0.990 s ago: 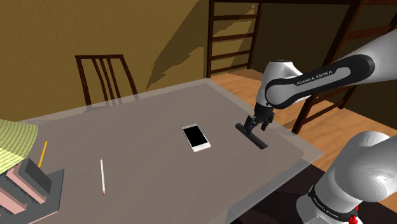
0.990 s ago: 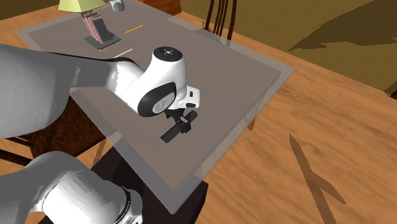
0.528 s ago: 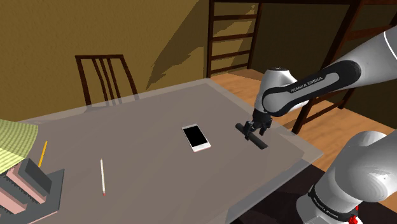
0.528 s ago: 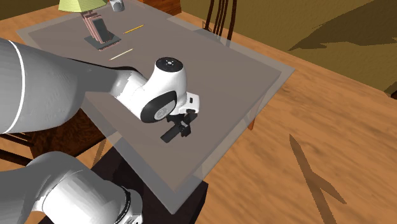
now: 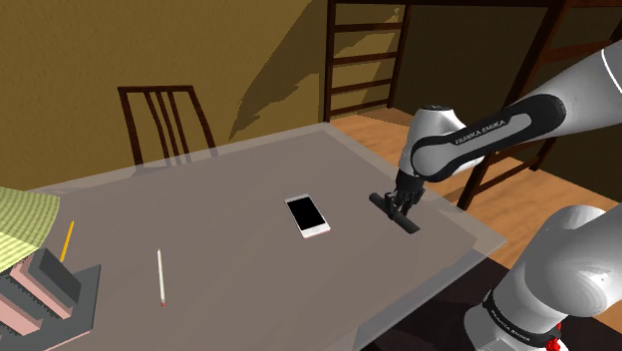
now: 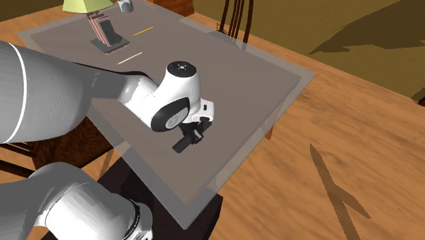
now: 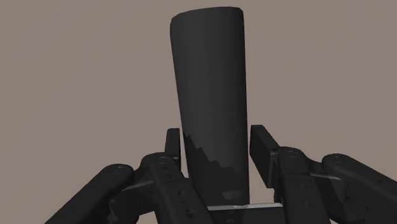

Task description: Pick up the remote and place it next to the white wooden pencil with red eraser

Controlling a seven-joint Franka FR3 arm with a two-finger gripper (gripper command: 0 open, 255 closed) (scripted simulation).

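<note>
The remote [image 5: 407,221] is a slim black bar lying flat on the grey table [image 5: 229,189], near the edge on the shoulder view's right. My black gripper [image 5: 399,203] is down over its middle. In the wrist view the remote [image 7: 210,83] runs out from between the two fingers [image 7: 264,146], which press against its sides. From the second exterior view, the gripper [image 6: 196,134] sits on the remote [image 6: 181,145] under the white arm. The white pencil with its red eraser [image 5: 159,275] lies far across the table; the same pencil [image 6: 129,58] lies beside the lamp base.
A white-framed phone [image 5: 307,214] lies between the remote and the pencil. A yellow pencil [image 5: 67,240] and a lamp with a green shade [image 5: 20,224] stand at the shoulder view's left. A dark chair [image 5: 164,120] is behind the table, a ladder [image 5: 364,60] beyond it.
The gripper came down onto the remote's middle, then its fingers closed in from wide apart against the remote's sides. The remote has not moved.
</note>
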